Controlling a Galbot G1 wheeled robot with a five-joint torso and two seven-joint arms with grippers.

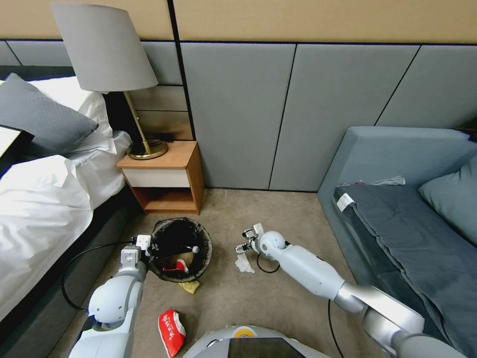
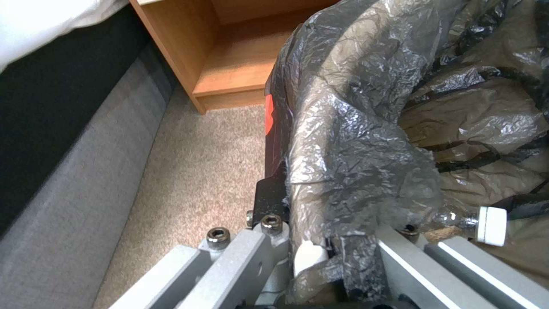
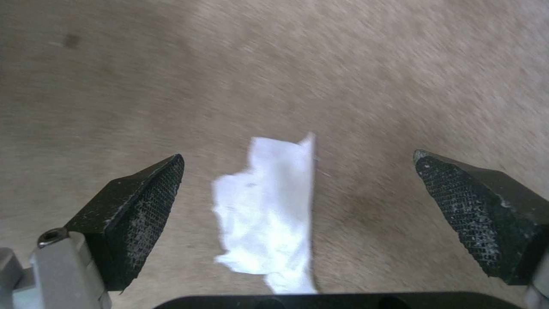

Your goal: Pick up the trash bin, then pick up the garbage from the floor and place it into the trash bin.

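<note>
The trash bin (image 1: 171, 272), round and lined with a crinkled black bag (image 2: 354, 128), stands on the carpet before the nightstand. My left gripper (image 1: 142, 247) is shut on its near-left rim, clamping the bag and the wall (image 2: 320, 240). Inside the bin lie a clear bottle with a white cap (image 2: 490, 225) and red and gold wrappers. My right gripper (image 1: 243, 247) hangs open just above a crumpled white tissue (image 1: 244, 264). In the right wrist view the tissue (image 3: 269, 214) lies between the two spread fingers (image 3: 297, 161), untouched. A red-and-white wrapper (image 1: 171, 332) and a small yellow wrapper (image 1: 190, 286) lie on the floor near the bin.
A wooden nightstand (image 1: 166, 179) with a lamp (image 1: 107, 54) stands behind the bin. The bed (image 1: 39, 214) borders the left and a grey sofa (image 1: 407, 233) the right. A black cable (image 1: 74, 263) loops through the air from my left wrist back to the arm. Open carpet lies between bin and sofa.
</note>
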